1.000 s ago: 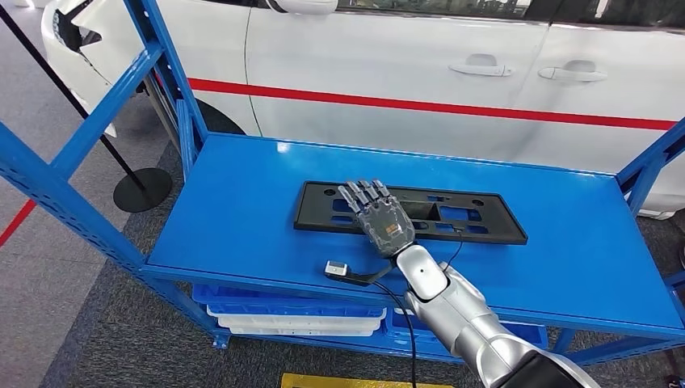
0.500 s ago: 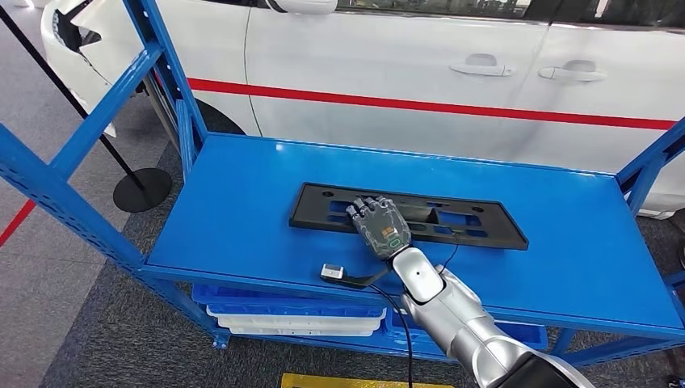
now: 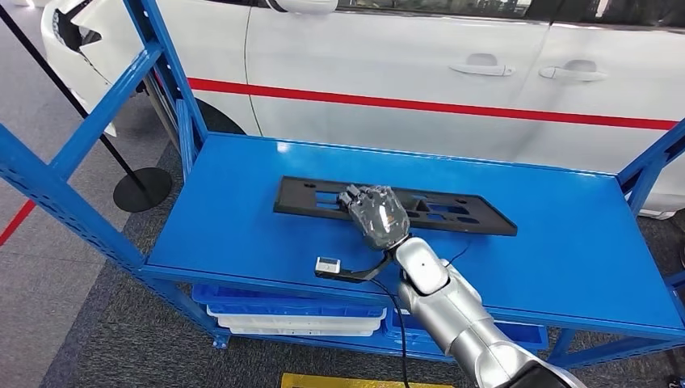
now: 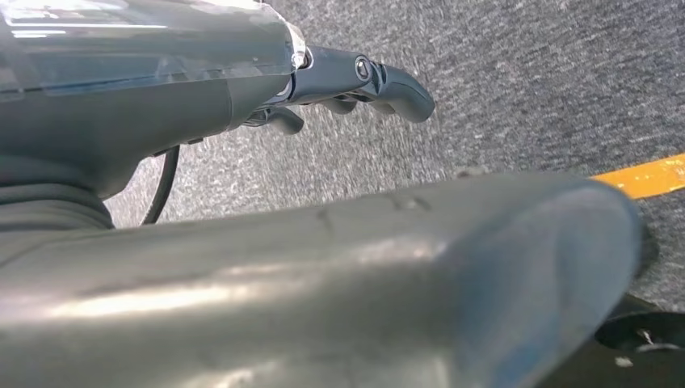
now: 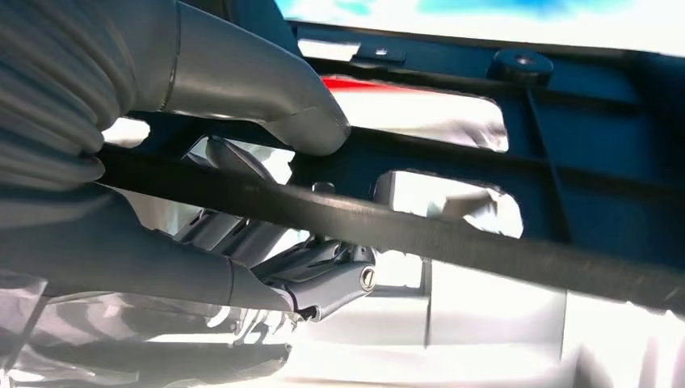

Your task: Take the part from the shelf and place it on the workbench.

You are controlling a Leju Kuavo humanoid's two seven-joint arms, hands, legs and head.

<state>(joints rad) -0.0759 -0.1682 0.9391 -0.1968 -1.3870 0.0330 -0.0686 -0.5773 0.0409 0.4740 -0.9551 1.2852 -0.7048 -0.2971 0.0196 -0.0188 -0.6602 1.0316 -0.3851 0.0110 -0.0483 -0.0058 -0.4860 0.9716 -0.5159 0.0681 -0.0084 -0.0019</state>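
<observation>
Now the right hand (image 3: 374,217), fingers curled around the black part (image 3: 452,217), has lifted it leftward.

From my head view, the right hand (image 3: 374,215) covers the part's (image 3: 452,213) middle; its fingertips curl out of sight.

part (image 3: 452,212): long flat black plate with cut-outs | tilted, gripped at near edge | over blue shelf (image 3: 242,210)
</observation>
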